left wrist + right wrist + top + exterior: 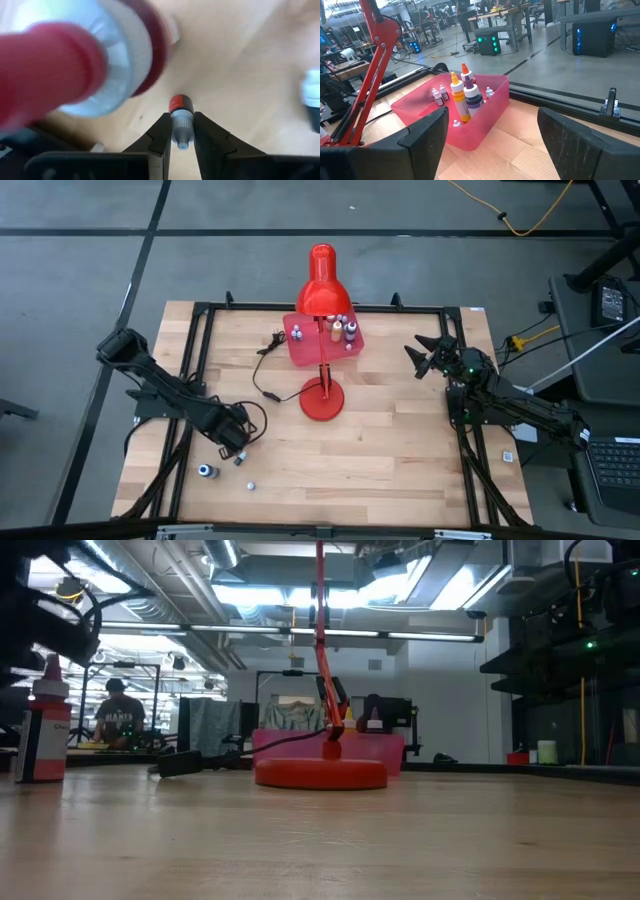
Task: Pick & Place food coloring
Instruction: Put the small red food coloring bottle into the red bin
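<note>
Item: food-colouring transfer, pick step in hand.

Left gripper (180,145): at the near-left of the table (400,460), fingers (159,137) pressed in on a small red-bodied bottle (180,120) standing on the wood, pinching it at the pale cap end. The grasp looks just made; the bottle rests on the table, not yet lifted.

Next move, as judged: raise the bottle clear of the wood, carry it past the red desk lamp (322,330) and its cord, and release it over the pink tray (470,135). A standing bottle held at the cap may swing or slip; a slow lift is advisable.

Other loose stock: a larger red-and-white bottle (90,55) close beside the left gripper; one small bottle (207,471) on the table near the front-left edge.

Right gripper (490,140): fingers spread wide, holding nothing, waiting at the right side, facing the tray.

Container: pink tray, behind the lamp base. Contents: several upright bottles, among them orange (455,95) and purple (472,100), plus a few tiny pale-capped ones.
</note>
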Motion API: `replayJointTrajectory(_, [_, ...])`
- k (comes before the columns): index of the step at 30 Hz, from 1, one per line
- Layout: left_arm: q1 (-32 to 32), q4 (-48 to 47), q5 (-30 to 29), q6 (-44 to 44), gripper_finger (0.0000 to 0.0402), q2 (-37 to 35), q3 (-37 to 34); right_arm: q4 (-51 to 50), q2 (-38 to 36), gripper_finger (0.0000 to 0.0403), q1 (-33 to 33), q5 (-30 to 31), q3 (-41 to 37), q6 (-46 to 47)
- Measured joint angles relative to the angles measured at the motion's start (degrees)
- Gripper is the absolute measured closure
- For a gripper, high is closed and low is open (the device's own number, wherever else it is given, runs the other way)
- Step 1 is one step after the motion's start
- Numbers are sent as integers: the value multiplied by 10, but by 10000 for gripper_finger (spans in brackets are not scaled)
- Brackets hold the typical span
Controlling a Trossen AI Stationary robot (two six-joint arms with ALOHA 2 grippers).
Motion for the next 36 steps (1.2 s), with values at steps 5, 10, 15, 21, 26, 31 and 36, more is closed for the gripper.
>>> replayJointTrajectory(5, [0,-18,0,-2,340,-40,19,0,0,97,0,0,0,0])
replayJointTrajectory(10, [0,-47,0,-2,342,-96,37,0,0,97,0,0,0,0])
replayJointTrajectory(15, [11,-87,0,1,343,-153,64,0,0,97,0,0,0,0])
replayJointTrajectory(21, [63,-137,-25,35,343,-211,119,0,0,97,0,0,0,1])
replayJointTrajectory(26, [157,-185,-50,116,344,-218,190,0,0,97,0,0,0,0])
replayJointTrajectory(31, [279,-199,-51,234,344,-187,257,0,0,97,0,0,0,0])
replayJointTrajectory(36, [407,-202,-50,365,344,-113,315,0,0,97,0,0,0,1])
